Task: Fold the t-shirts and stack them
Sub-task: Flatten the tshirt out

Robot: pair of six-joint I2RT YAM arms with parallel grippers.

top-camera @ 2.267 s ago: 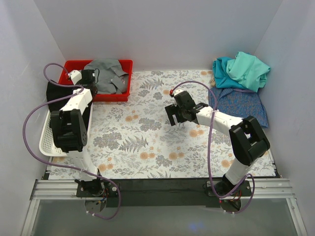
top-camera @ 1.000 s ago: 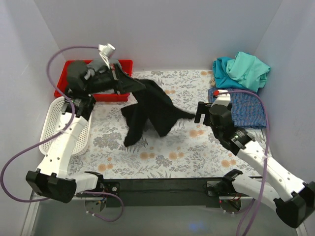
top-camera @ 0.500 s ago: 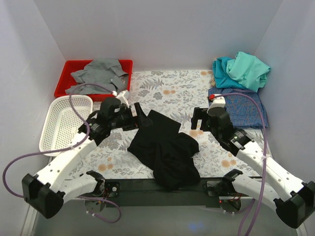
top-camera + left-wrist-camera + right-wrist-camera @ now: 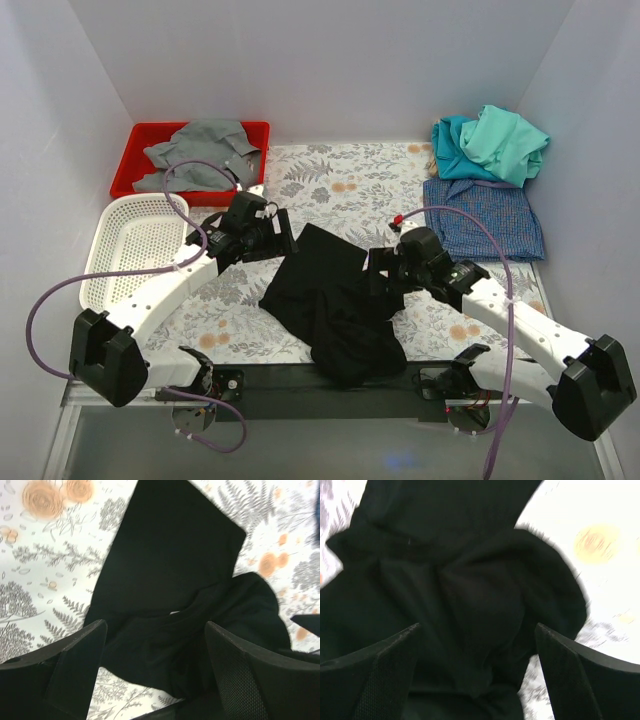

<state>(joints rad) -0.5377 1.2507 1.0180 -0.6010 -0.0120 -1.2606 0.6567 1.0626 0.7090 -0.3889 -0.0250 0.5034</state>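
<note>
Top external: we look down from high above and behind the arm bases, facing the far wall. The whole floral worktop (image 4: 330, 180) fits, with its near edge at the bottom and its far corners at the top.
Left wrist: we ride the left gripper (image 4: 155, 627), looking steeply down between its fingers (image 4: 75, 665). The view is close, over the black t-shirt (image 4: 170, 580) at mid-worktop.
Right wrist: we ride the right gripper (image 4: 476, 627), nearer still and blurred. Black cloth almost fills the view, with a bright strip of worktop at the upper right.
Shared ground: all three views take in the black t-shirt lying towards the middle of the near edge.
</note>
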